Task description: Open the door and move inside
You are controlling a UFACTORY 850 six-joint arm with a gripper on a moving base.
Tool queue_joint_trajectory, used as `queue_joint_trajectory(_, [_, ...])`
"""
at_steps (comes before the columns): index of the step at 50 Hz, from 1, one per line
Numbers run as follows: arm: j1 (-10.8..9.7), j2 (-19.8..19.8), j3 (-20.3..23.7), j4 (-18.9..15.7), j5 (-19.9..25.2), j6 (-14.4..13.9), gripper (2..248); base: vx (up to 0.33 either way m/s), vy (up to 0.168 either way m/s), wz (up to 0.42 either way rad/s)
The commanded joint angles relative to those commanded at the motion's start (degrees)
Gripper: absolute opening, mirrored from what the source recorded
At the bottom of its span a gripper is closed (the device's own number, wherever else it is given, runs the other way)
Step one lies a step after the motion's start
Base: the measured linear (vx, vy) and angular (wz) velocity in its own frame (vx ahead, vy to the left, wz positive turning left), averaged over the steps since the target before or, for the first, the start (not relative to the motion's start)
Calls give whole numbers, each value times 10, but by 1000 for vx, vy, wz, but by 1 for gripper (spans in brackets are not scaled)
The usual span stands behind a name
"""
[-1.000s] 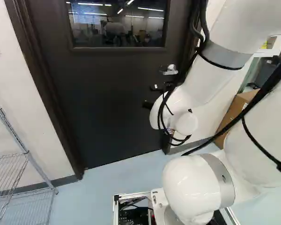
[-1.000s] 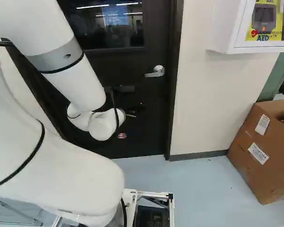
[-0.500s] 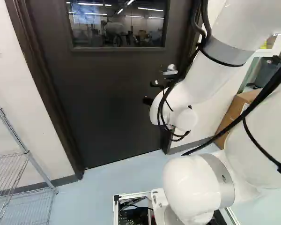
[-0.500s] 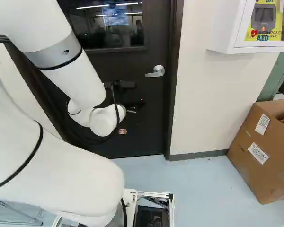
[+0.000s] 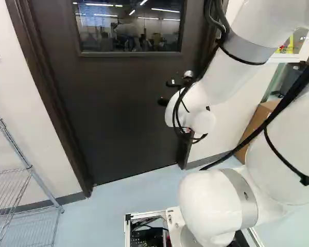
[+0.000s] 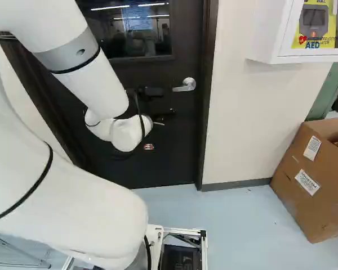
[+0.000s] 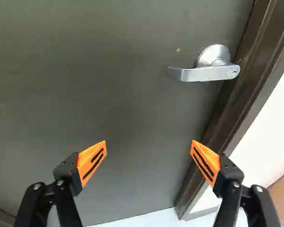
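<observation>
In the right base view my gripper shows as a dark shape before the dark door, lower than the silver lever handle and left of it. The wrist view shows the gripper open, its orange pads wide apart with nothing between them. The handle lies ahead of the fingers, nearer the right-hand pad, and neither finger touches it. The door stands closed in its frame. My gripper partly covers the handle in the left base view.
A wire shelf stands left of the door. Right of the doorway are a pale wall, a white wall cabinet and a cardboard box on the floor. The dark door frame runs close beside the handle.
The wrist and gripper have risen a little and shifted slightly right in the right base view, nearer the handle's height. The base and door have not moved.
</observation>
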Motion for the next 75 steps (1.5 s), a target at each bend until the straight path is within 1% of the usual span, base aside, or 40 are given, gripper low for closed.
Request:
queue_joint_trajectory(24, [-9, -22, -53, 0, 0, 0, 247, 0, 0, 0])
queue_joint_trajectory(39, [-21, -35, -85, -1, 0, 0, 247, 0, 0, 0])
queue_joint_trajectory(57, [-35, -50, -124, -13, 0, 0, 247, 0, 0, 0])
queue_joint_trajectory(75, [-37, -48, -145, -27, 0, 0, 247, 0, 0, 0])
